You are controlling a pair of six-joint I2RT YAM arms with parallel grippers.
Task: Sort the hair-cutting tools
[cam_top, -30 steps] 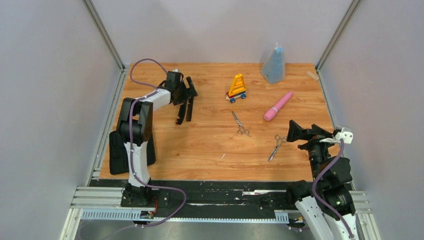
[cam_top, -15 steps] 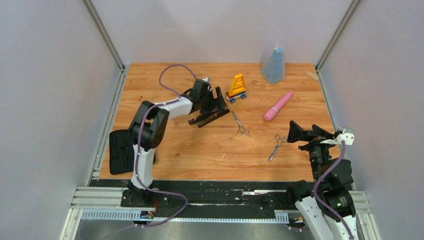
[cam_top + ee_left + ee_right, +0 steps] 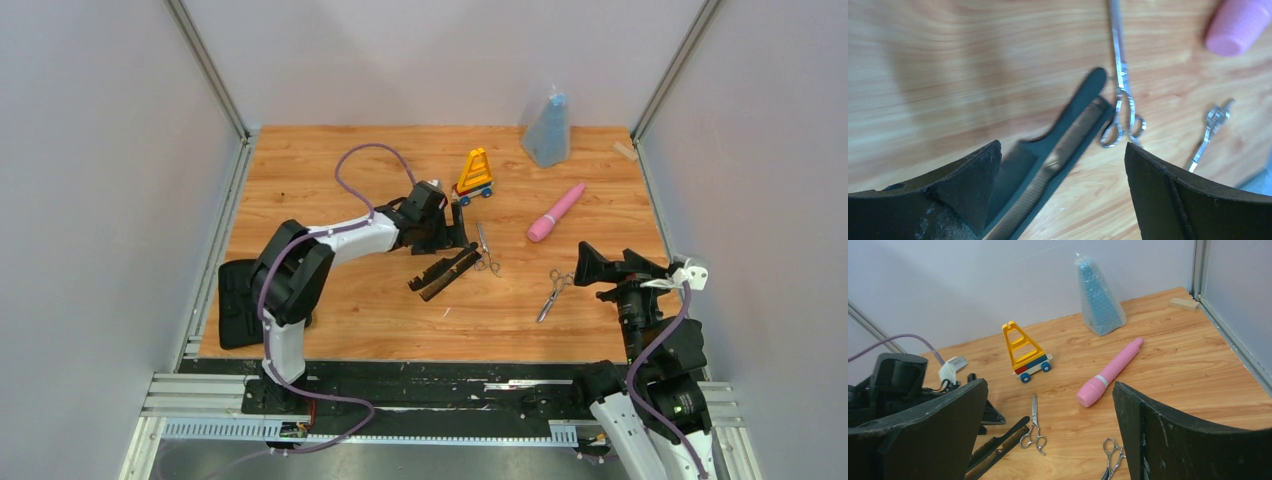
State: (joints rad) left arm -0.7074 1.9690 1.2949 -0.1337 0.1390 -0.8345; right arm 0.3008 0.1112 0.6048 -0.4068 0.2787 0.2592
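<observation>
From above, the left gripper (image 3: 456, 236) reaches out over the middle of the table (image 3: 330, 300), and the two black combs (image 3: 444, 272) lie side by side on the wood just below it, their far ends almost touching the handles of one pair of scissors (image 3: 484, 250); the second pair of scissors (image 3: 552, 293) lies apart to the right, close to the right gripper (image 3: 592, 266), which hovers high near its base. Laying the combs beside the scissors looks like gathering the tools into one group, away from the pink wand (image 3: 556, 212) and the wheeled toy (image 3: 474, 176) farther back. Bare wood lies in front of the combs and to their left, giving room to draw back. The left wrist view shows its jaws spread wide with nothing between them, the combs flat underneath and slightly blurred, so the grip on them seems let go. The right wrist view shows those jaws also wide apart and empty, looking across at both scissors, with the nearer pair an easy reach and the wall well off to the right
</observation>
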